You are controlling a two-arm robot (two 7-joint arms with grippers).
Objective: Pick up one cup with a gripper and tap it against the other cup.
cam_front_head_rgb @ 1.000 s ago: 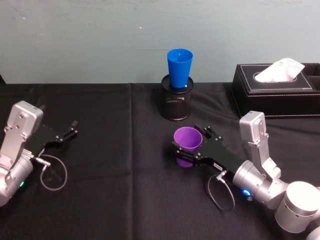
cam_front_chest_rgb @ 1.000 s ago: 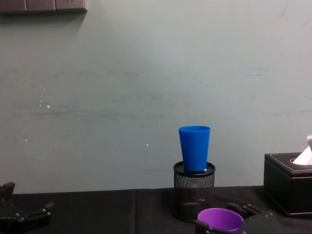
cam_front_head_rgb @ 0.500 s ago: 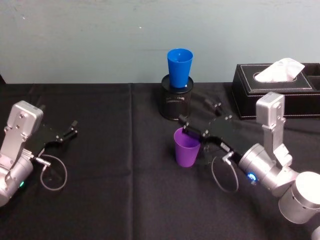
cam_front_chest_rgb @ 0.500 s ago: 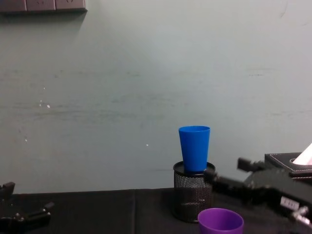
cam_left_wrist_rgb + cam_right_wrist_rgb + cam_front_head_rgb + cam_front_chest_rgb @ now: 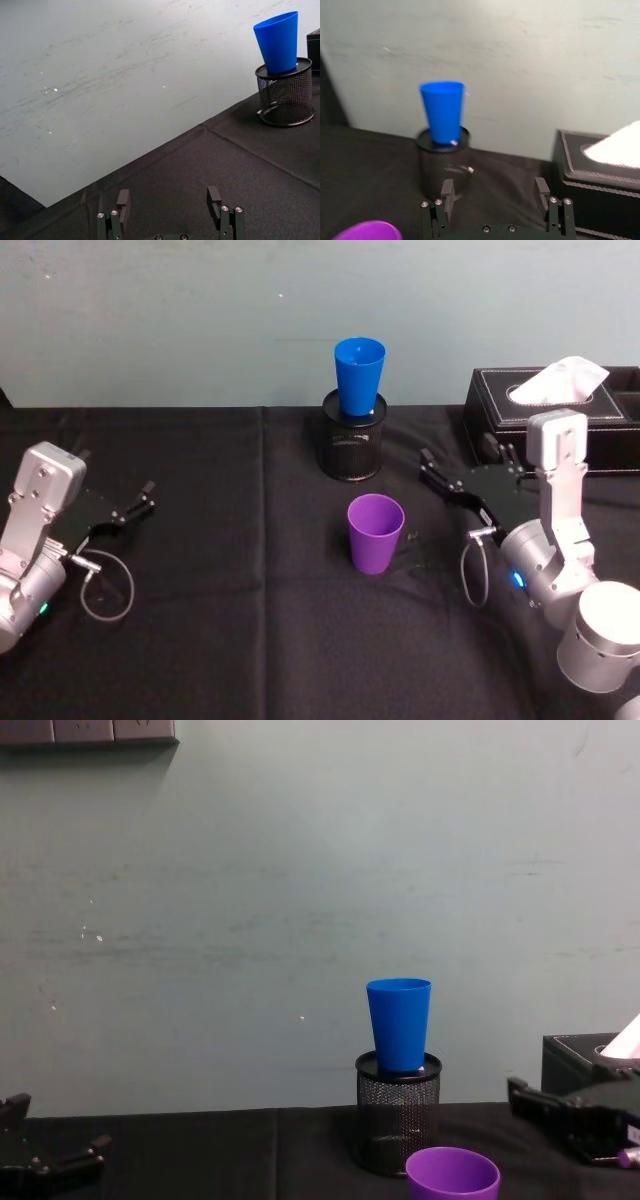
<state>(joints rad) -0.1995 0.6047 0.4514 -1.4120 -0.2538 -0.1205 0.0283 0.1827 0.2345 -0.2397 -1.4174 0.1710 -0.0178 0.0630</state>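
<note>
The purple cup (image 5: 375, 532) (image 5: 452, 1175) (image 5: 367, 230) stands upright on the black table, free of any gripper. Behind it, the blue cup (image 5: 359, 375) (image 5: 399, 1023) (image 5: 442, 112) (image 5: 278, 42) sits upright on a black mesh pen holder (image 5: 351, 445) (image 5: 398, 1115). My right gripper (image 5: 465, 465) (image 5: 493, 192) (image 5: 532, 1105) hovers open and empty to the right of the purple cup, in front of the tissue box, its fingers pointing toward the pen holder. At the far left my left gripper (image 5: 138, 505) (image 5: 168, 200) (image 5: 58, 1132) rests low over the table, open and empty.
A black tissue box (image 5: 555, 420) (image 5: 600, 170) with a white tissue sticking out stands at the back right, close behind the right gripper. The black cloth (image 5: 230, 620) is bare between the left arm and the cups. A pale wall closes the back.
My right gripper let go of the purple cup, which now stands upright on the cloth. The gripper drew back to the right toward the tissue box. The left arm stayed still.
</note>
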